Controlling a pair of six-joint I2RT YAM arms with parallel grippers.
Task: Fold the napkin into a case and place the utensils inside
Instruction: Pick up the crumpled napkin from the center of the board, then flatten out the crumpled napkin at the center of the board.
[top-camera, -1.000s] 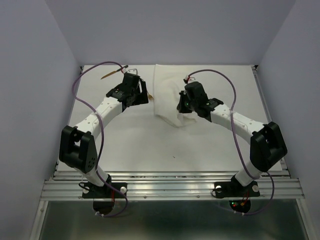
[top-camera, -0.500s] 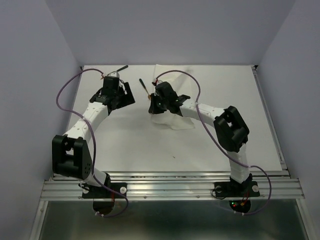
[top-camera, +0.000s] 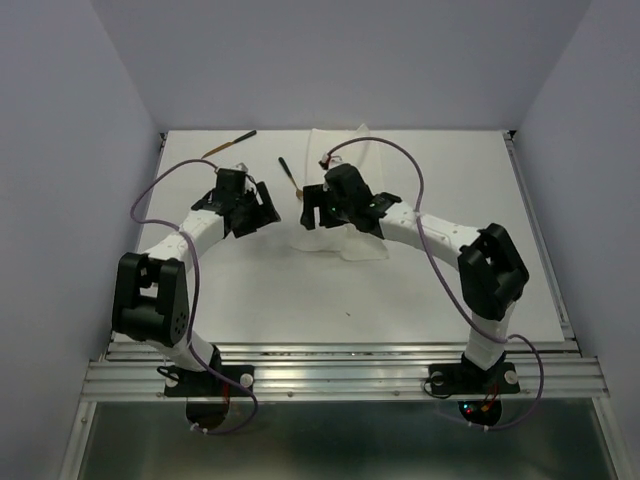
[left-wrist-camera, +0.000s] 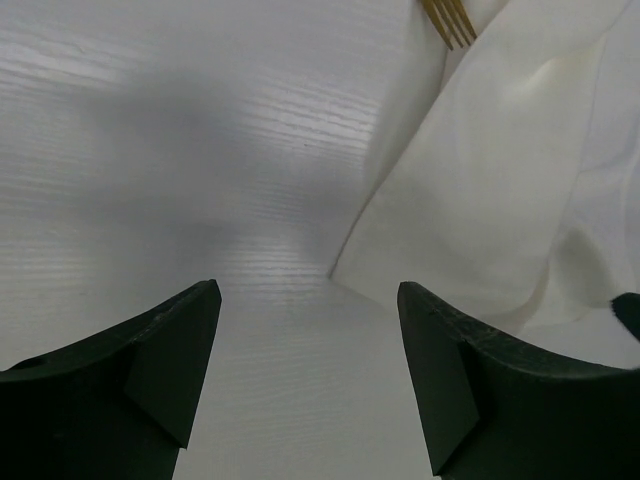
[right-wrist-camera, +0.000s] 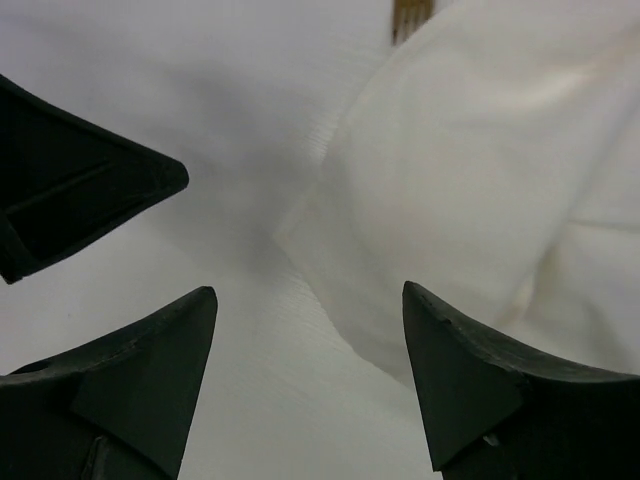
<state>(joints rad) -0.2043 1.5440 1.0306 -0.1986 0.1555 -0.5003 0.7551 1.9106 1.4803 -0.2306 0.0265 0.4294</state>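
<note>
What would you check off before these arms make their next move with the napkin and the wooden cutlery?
1. Left end effector open and empty: ok.
2. Right end effector open and empty: ok.
3. Napkin folded into a case: not ok, it lies rumpled.
4. Utensils inside: not ok; the fork lies at the napkin's edge, another utensil farther back on the left.
5. End effectors clear of each other: ok, though close.

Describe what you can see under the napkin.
Nothing shows beneath the napkin itself: the cloth hides whatever is there. One utensil has its tines at the folded edge; whether they slip under the cloth cannot be told.
</note>
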